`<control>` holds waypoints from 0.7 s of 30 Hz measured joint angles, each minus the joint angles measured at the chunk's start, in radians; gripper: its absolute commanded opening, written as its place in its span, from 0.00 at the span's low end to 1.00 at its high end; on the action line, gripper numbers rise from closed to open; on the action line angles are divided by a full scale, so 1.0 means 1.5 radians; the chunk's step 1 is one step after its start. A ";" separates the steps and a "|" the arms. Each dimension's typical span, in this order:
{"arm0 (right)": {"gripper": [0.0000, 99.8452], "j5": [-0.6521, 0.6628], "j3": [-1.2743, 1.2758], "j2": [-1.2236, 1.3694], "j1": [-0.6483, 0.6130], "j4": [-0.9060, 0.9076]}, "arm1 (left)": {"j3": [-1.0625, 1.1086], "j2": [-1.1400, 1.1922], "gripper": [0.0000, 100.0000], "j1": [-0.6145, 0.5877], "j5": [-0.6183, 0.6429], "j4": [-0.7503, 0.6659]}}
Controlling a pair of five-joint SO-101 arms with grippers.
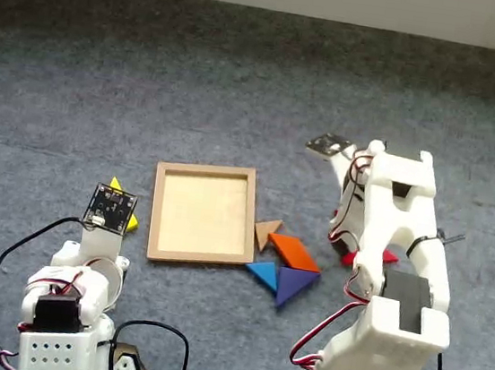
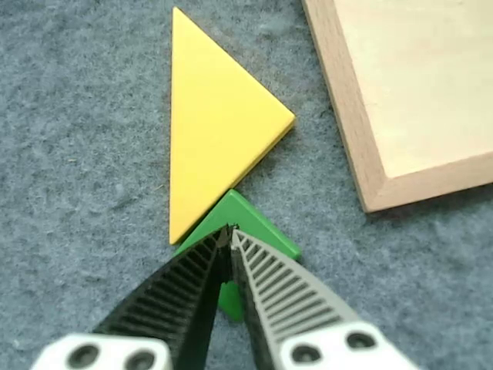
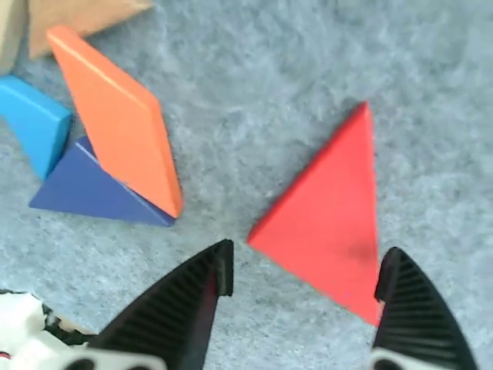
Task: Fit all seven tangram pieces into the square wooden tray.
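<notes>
The square wooden tray (image 1: 203,213) lies mid-table, showing bare wood inside. Just left of it are a yellow triangle (image 2: 212,127) and a small green piece (image 2: 250,227). My left gripper (image 2: 229,233) is shut, its tips together over the green piece, with nothing seen between them. Right of the tray cluster a tan triangle (image 1: 266,232), an orange parallelogram (image 1: 293,251), a light blue triangle (image 1: 264,273) and a dark blue triangle (image 1: 294,284). Farther right lies a red triangle (image 3: 331,216). My right gripper (image 3: 306,270) is open above it, one finger on each side.
Grey carpet covers the table. The tray's corner (image 2: 370,193) is close to the yellow triangle. The orange parallelogram (image 3: 115,116) leans on the dark blue triangle (image 3: 85,185). The right arm's body (image 1: 398,249) hides most of the red triangle from above.
</notes>
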 measured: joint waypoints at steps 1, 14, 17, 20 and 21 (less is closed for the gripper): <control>0.29 0.014 0.001 0.000 0.000 0.000 | 0.000 0.000 0.02 0.000 0.000 0.000; 0.29 0.092 0.121 -0.015 0.003 -0.106 | 0.000 0.000 0.02 0.000 0.000 0.000; 0.29 0.094 0.123 -0.015 0.004 -0.123 | 0.000 0.000 0.02 0.000 0.000 0.000; 0.29 0.094 0.124 -0.015 0.014 -0.136 | 0.000 0.000 0.02 0.000 0.000 0.000; 0.29 0.095 0.125 -0.015 0.016 -0.139 | 0.000 0.000 0.02 0.000 0.000 0.000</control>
